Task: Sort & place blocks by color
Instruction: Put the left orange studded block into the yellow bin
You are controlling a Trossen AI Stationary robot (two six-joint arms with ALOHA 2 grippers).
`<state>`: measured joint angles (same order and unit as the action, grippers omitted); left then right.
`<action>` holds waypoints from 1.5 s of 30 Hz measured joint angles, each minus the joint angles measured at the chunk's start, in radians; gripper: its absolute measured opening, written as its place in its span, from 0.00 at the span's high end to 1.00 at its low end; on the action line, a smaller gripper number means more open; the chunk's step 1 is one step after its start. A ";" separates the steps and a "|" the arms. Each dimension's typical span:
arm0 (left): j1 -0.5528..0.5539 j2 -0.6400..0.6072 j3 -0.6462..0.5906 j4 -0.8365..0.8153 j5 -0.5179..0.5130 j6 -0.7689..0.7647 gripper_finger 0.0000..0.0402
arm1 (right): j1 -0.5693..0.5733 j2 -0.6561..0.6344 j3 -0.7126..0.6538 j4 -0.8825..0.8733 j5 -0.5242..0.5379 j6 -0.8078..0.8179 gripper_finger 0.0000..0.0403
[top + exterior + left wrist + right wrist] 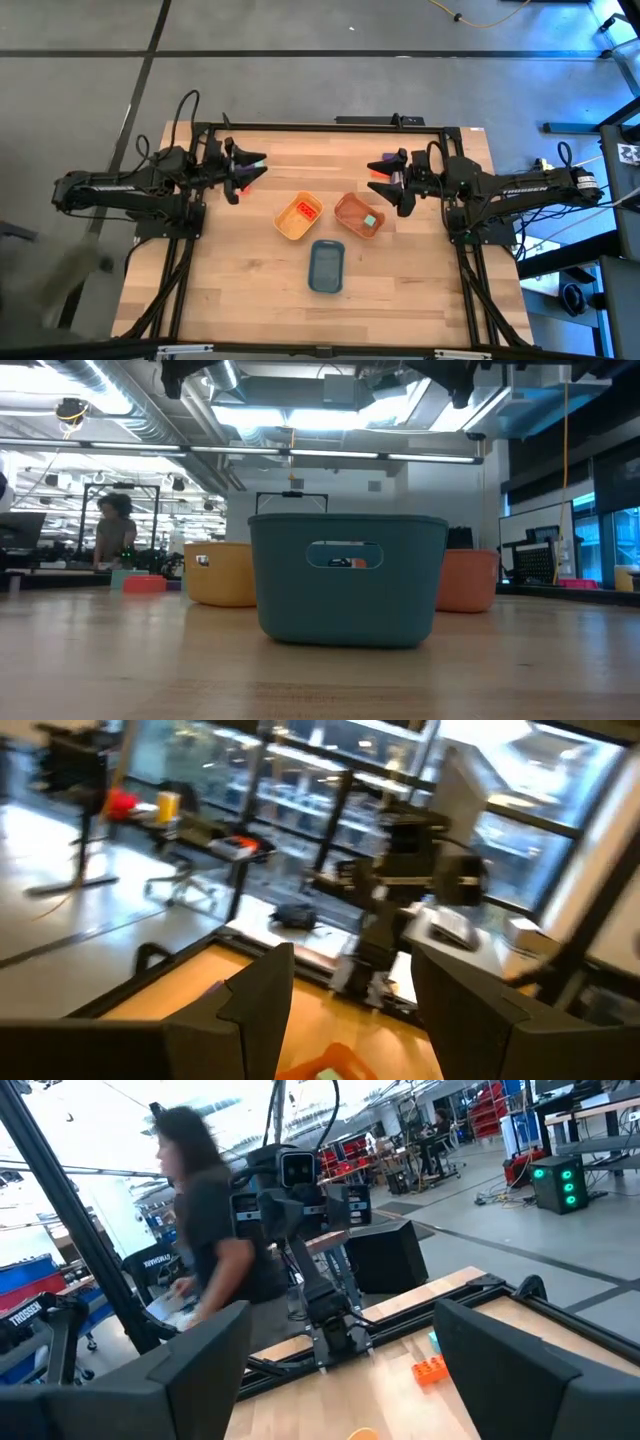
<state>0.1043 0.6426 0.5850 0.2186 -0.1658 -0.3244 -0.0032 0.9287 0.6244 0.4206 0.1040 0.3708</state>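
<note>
Pale wood bench (240, 290) in a workshop; a person (205, 1220) stands beyond it. Three trays mid-bench: yellow tray (299, 217) holds one red block (307, 210), orange tray (358, 215) one teal block (371, 221), blue tray (326, 266) contents unseen. Left gripper (255, 167) and right gripper (377, 177) hover near the far edge, released, empty.

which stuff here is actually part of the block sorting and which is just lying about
Part of the job: red block in the yellow tray; teal block in the orange tray; blue tray; orange block on the table.
Just about: person beyond the table; yellow cable.
</note>
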 joint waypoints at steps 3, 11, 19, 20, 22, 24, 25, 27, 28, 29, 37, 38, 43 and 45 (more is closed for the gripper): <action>0.000 0.033 0.003 -0.044 -0.124 -0.075 0.51 | 0.000 0.000 0.000 0.000 0.000 0.014 0.22; 0.126 0.201 0.081 -0.821 -0.246 -0.508 0.51 | 0.000 0.000 0.000 0.000 0.000 0.021 0.22; 0.235 0.350 -0.019 -0.984 -0.201 -0.644 0.51 | 0.000 0.000 0.000 -0.001 0.000 0.021 0.22; 0.243 0.358 -0.035 -0.960 -0.195 -0.643 0.51 | 0.000 0.000 0.000 -0.001 0.000 0.021 0.22; 0.257 0.369 -0.062 -0.912 -0.185 -0.642 0.50 | 0.000 0.000 0.000 -0.001 0.000 0.021 0.22; 0.268 0.371 -0.074 -0.870 -0.190 -0.630 0.50 | 0.000 0.000 0.000 -0.001 0.000 0.021 0.22; 0.276 0.371 -0.080 -0.860 -0.194 -0.618 0.50 | 0.000 0.000 0.000 -0.001 0.000 0.021 0.22; 0.291 0.372 -0.088 -0.836 -0.198 -0.593 0.49 | 0.000 0.000 0.000 -0.001 0.000 0.021 0.22; 0.298 0.371 -0.091 -0.819 -0.198 -0.581 0.49 | 0.000 0.000 0.000 -0.001 0.000 0.021 0.22; 0.304 0.371 -0.095 -0.802 -0.198 -0.568 0.48 | 0.000 0.000 0.000 -0.001 0.000 0.021 0.22; 0.326 0.371 -0.115 -0.765 -0.219 -0.556 0.38 | 0.000 0.000 0.000 -0.006 0.000 0.021 0.22; 0.326 0.371 -0.115 -0.759 -0.221 -0.556 0.37 | 0.000 0.000 0.000 -0.007 0.000 0.021 0.22; 0.325 0.413 -0.115 -0.738 -0.224 -0.584 0.35 | 0.000 0.000 0.000 -0.026 0.000 0.021 0.22; 0.324 0.441 -0.115 -0.736 -0.222 -0.615 0.34 | 0.000 0.000 0.000 -0.035 0.000 0.021 0.22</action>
<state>0.4285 1.0832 0.4702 -0.5175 -0.3875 -0.9397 -0.0036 0.9290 0.6246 0.3853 0.1040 0.3920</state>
